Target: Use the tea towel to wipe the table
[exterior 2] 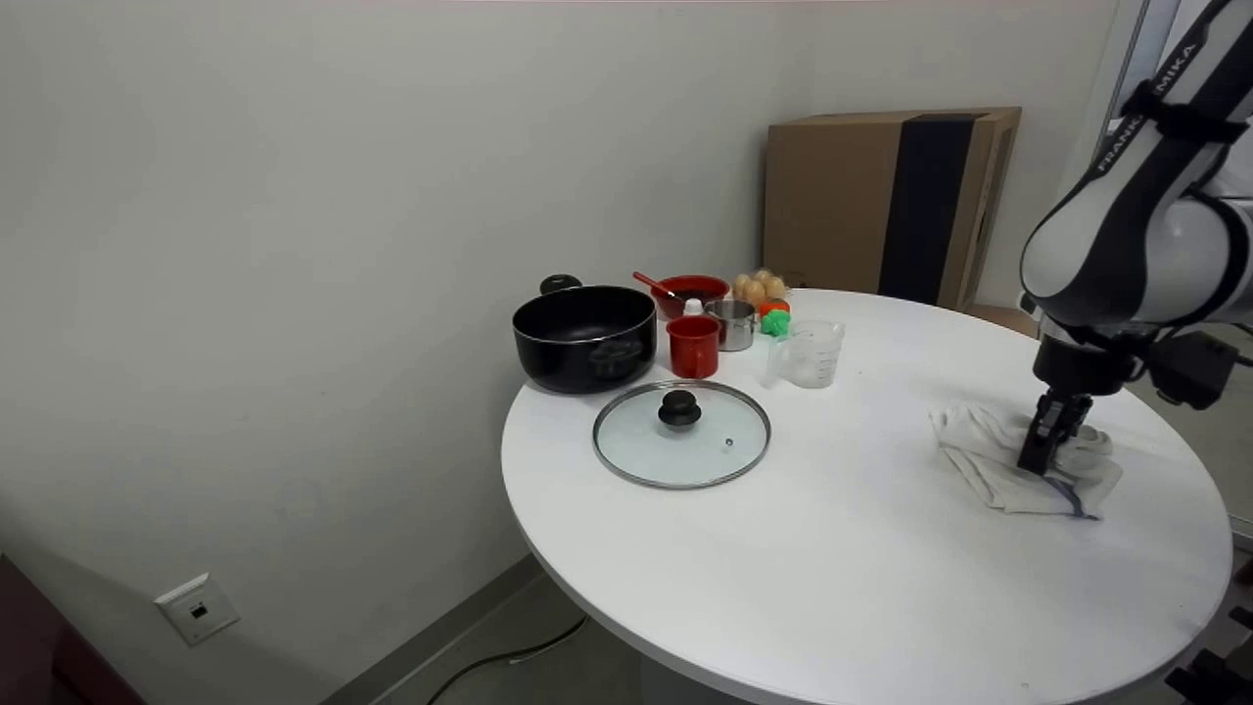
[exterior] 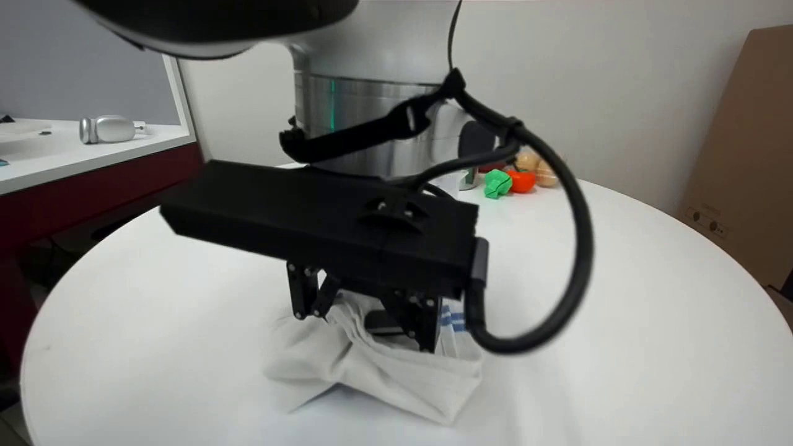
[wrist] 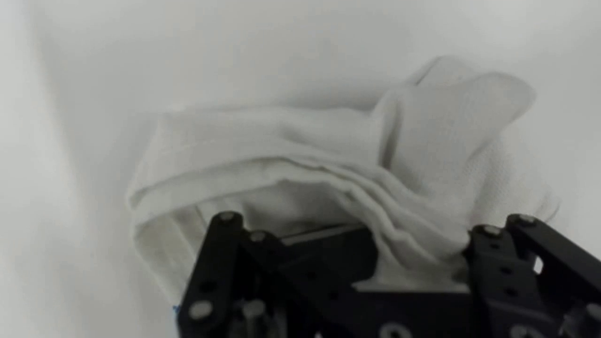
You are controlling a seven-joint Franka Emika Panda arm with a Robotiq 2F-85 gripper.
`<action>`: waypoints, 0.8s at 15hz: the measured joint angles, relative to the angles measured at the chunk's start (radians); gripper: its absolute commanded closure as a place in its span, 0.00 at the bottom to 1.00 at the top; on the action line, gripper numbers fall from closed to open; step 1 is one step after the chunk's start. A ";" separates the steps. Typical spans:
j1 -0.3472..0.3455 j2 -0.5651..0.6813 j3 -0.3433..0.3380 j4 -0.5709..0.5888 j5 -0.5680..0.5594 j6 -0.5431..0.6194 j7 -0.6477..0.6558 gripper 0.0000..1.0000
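Surface: smooth, round white table
At right in an exterior view: blue-striped white cloth towel
Black gripper: clamped on it

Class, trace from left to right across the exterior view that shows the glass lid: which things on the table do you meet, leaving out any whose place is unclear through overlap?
Pot → red mug → jug → towel
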 measured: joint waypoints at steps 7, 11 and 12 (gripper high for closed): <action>0.103 0.023 0.118 0.047 0.004 0.000 0.000 1.00; 0.164 0.039 0.185 0.047 0.003 0.000 -0.001 1.00; 0.177 0.044 0.193 0.047 0.003 0.000 -0.001 1.00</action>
